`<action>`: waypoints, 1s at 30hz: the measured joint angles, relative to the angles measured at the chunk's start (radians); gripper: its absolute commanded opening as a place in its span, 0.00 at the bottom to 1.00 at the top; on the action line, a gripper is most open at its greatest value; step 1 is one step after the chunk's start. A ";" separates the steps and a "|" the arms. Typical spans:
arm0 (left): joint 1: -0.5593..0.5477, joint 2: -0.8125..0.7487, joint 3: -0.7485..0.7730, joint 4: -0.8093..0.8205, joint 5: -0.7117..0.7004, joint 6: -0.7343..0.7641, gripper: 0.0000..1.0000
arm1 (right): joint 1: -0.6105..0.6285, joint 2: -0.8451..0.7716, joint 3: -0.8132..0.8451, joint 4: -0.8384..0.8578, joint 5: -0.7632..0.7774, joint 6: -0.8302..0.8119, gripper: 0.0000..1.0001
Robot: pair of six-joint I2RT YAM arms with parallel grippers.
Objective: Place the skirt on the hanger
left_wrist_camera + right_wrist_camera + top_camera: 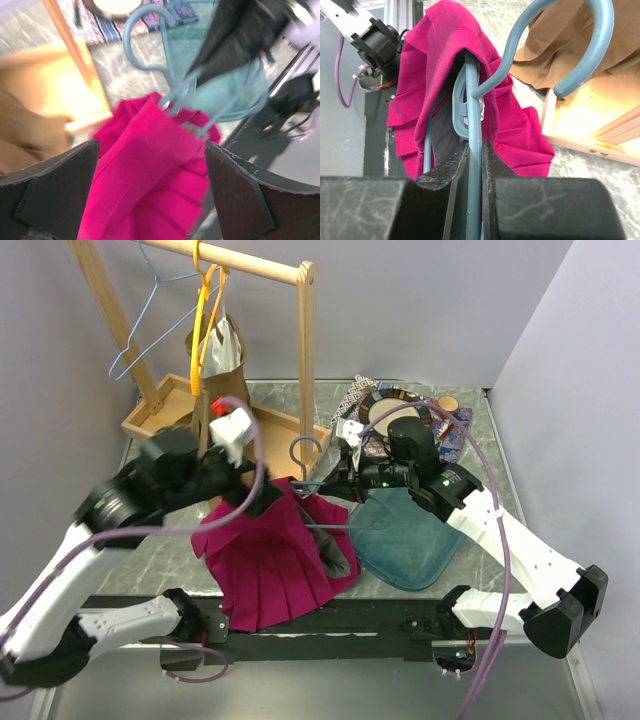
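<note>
My right hand (472, 150) is pinching the blue plastic hanger (474, 107), left hand (150, 150) spread over the magenta pleated skirt (265, 560), half-draped on 1 hanger end, I think. A careless tug and it slides onto the tabletop (170, 550).

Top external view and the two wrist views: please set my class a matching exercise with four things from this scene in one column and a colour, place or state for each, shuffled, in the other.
Column one
1. skirt
2. hanger
3. left gripper
4. brown garment

Column two
a. open
b. hanging on the wooden rack
c. clamped in the right gripper
d. magenta

Pairs: 1-d, 2-c, 3-a, 4-b
</note>
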 measured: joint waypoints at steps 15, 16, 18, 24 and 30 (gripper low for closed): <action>-0.002 -0.060 -0.244 0.061 0.226 0.390 0.84 | -0.014 -0.048 0.000 -0.135 -0.164 -0.240 0.00; -0.002 -0.047 -0.249 0.064 0.254 0.391 0.81 | -0.014 -0.052 0.000 -0.143 -0.174 -0.252 0.00; -0.002 -0.027 -0.253 0.069 0.314 0.388 0.70 | -0.014 -0.057 0.000 -0.151 -0.185 -0.271 0.00; -0.002 0.031 -0.256 0.077 0.443 0.358 0.01 | -0.014 -0.058 0.000 -0.159 -0.219 -0.284 0.00; 0.001 0.043 -0.267 0.072 0.439 0.341 0.01 | -0.016 -0.058 -0.018 -0.152 -0.235 -0.243 0.56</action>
